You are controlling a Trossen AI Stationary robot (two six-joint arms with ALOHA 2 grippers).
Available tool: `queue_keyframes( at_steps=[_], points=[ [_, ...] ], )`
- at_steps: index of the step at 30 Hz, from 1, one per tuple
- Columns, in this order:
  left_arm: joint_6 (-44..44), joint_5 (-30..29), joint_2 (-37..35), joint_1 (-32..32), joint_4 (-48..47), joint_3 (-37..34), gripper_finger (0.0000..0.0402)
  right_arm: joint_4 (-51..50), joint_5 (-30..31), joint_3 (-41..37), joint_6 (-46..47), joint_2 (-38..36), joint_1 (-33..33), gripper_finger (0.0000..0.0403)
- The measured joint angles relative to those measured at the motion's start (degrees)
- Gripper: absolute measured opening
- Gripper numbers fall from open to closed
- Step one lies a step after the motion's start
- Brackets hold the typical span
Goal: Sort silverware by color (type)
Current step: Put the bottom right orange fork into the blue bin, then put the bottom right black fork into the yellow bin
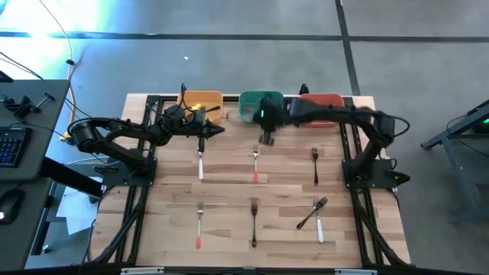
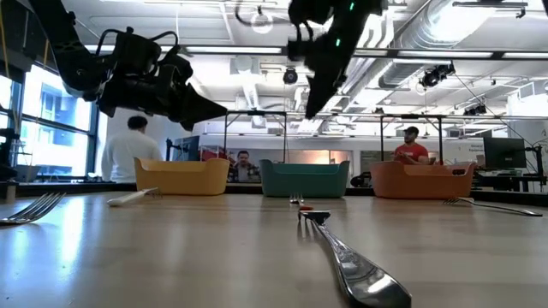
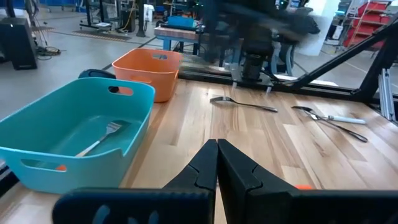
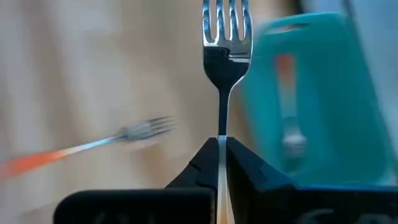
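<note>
Wooden table (image 1: 229,172) with three bins along the far edge: yellow bin (image 1: 202,100), teal bin (image 1: 252,103), red bin (image 1: 325,101). Right gripper (image 1: 267,136) just in front of the teal bin, clamped on a fork (image 4: 225,37) by its thin handle, prongs out ahead. Left gripper (image 1: 208,131) near the yellow bin, fingers pressed together on nothing. Remaining forks (image 1: 255,164) spread across the table in two rows, two crossed at the near right. Probably light, stiff, slick; best pinched mid-handle. Shiny silver heads, slim silver or white handles, some with orange ends.
</note>
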Motion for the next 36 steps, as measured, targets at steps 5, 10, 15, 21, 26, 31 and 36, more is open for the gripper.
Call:
queue_keyframes(
  at_steps=[5, 10, 15, 21, 26, 31, 36],
  points=[
    [0.19, -1.2, -0.02, 0.0, 0.46, 0.02, 0.0, 10.09, -7.16, 0.01, -7.93, 3.69, -12.75, 0.0],
    [2.08, -5.69, -0.02, 0.02, 0.43, 0.02, 0.0, 15.14, -11.73, 0.01, -11.92, 8.88, -20.94, 0.0],
    [2.13, -8.44, -0.02, 0.26, 0.52, 0.02, 0.0, 17.02, -16.11, 0.01, -13.97, 13.29, -24.38, 0.0],
    [1.97, -9.21, -0.02, 0.24, 0.52, 0.02, 0.0, 16.78, -16.5, 0.01, -17.9, 15.62, -24.4, 0.0],
    [1.95, -9.21, -0.02, 0.2, 0.43, 0.02, 0.0, 16.24, -16.39, 0.01, -19.45, 16.33, -24.3, 0.0],
    [0.57, -9.1, -0.02, -0.19, 0.34, 0.02, 0.0, 15.92, -15.95, 0.01, -19.91, 16.34, -24.09, 0.0022],
    [1.95, -9.08, -0.02, -1.3, 0.26, 0.02, 0.0, 15.87, -15.97, 0.01, -19.38, 16.34, -22.86, 0.0064]
  ],
)
